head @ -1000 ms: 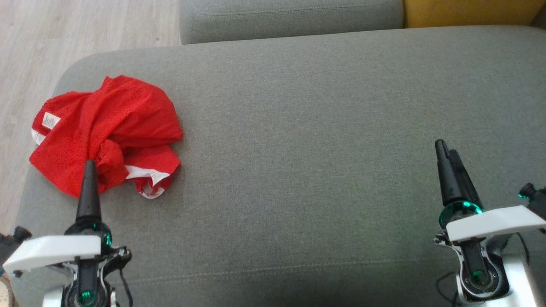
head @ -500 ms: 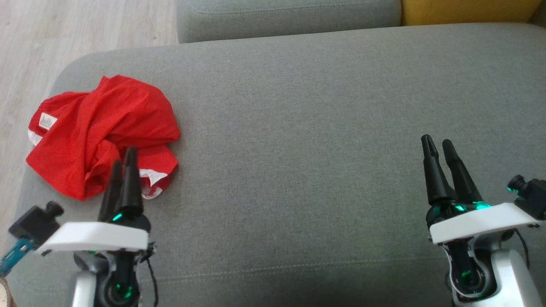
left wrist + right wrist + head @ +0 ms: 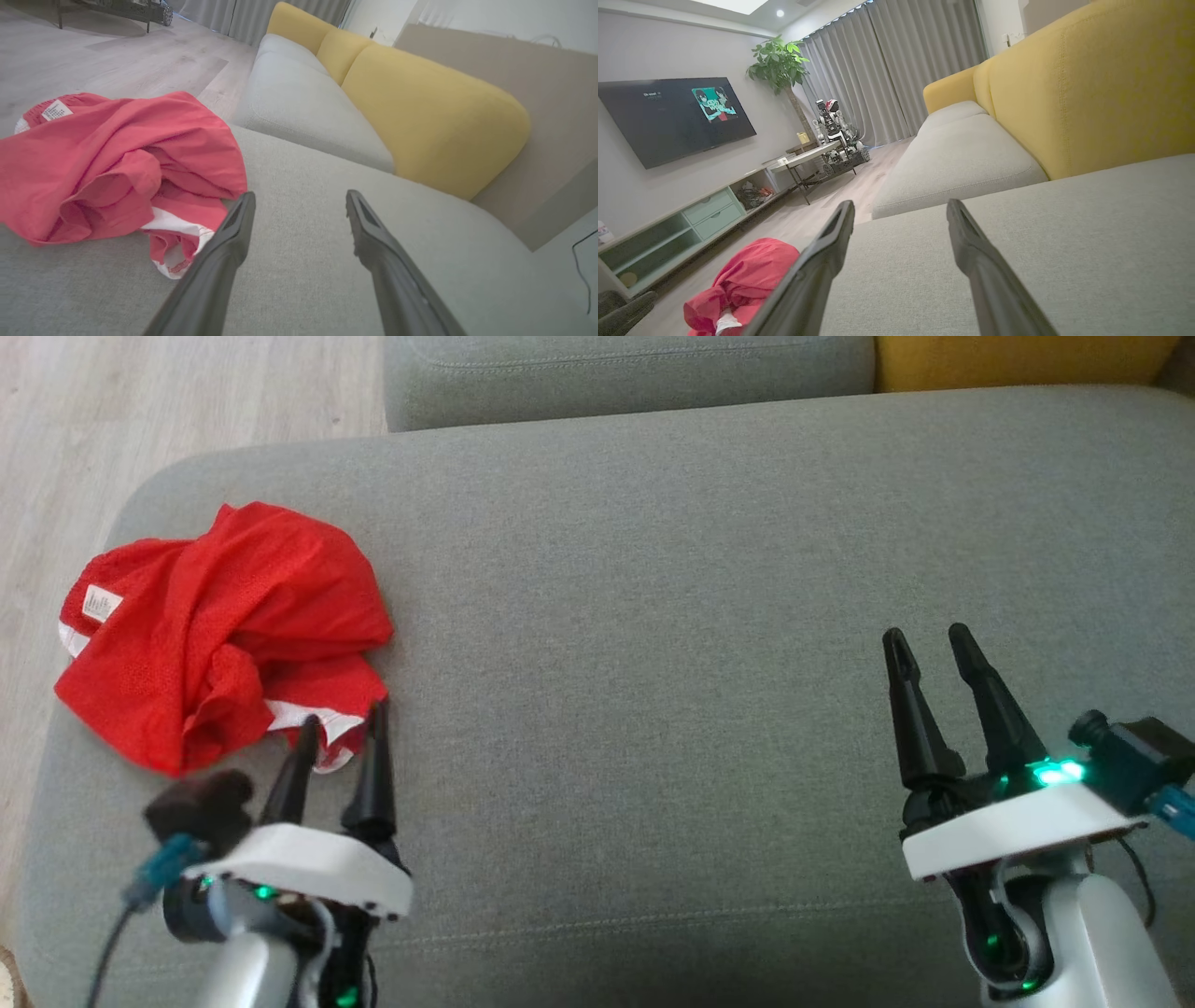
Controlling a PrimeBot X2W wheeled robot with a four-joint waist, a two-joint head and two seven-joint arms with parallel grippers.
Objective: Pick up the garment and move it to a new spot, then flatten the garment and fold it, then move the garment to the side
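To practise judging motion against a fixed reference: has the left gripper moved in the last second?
Yes. Judged against the still red garment, the left gripper has shifted right in the head view, from its middle to its right edge.

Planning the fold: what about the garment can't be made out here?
Head view: red garment is crumpled; its own folds hide its type and shape.
Left wrist view: label print is too small to read.
Right wrist view: a finger of the right gripper and the bottom edge cut off the garment's near part.
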